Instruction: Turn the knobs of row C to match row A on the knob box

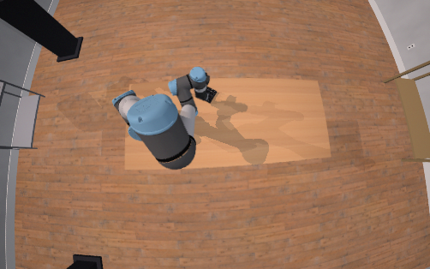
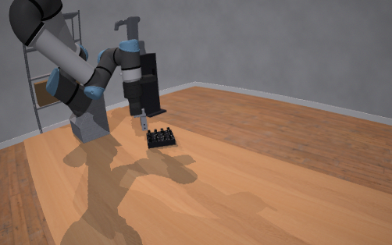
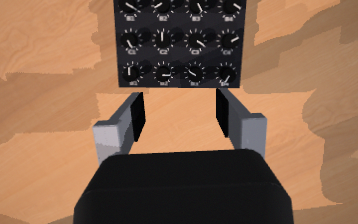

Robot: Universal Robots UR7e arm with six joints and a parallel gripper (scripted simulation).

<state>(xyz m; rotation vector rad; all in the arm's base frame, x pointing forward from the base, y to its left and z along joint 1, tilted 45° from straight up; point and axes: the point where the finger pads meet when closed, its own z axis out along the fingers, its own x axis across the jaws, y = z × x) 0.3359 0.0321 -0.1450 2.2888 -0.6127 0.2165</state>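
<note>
The black knob box (image 1: 210,95) (image 2: 162,143) (image 3: 179,57) stands on the table. In the wrist view its rows B, C and D show, names upright; row A is outside the frame. C1 (image 3: 130,42) points down and slightly right, C2 (image 3: 162,38) straight up, C3 (image 3: 198,42) to the lower right, C4 (image 3: 231,40) right and slightly up. D1 (image 3: 130,73) points up, D2 (image 3: 164,75) right, D3 (image 3: 193,73) upper left, D4 (image 3: 226,77) lower left. My gripper (image 2: 144,122) (image 3: 180,105) is open and empty, above and just off the box's front edge, touching no knob.
The wooden table (image 1: 295,128) (image 2: 234,218) carries the box and the arm's grey pedestal (image 2: 91,126). Arm shadows fall across the table. A dark column (image 2: 150,86) and a shelf frame (image 2: 29,86) stand in the background.
</note>
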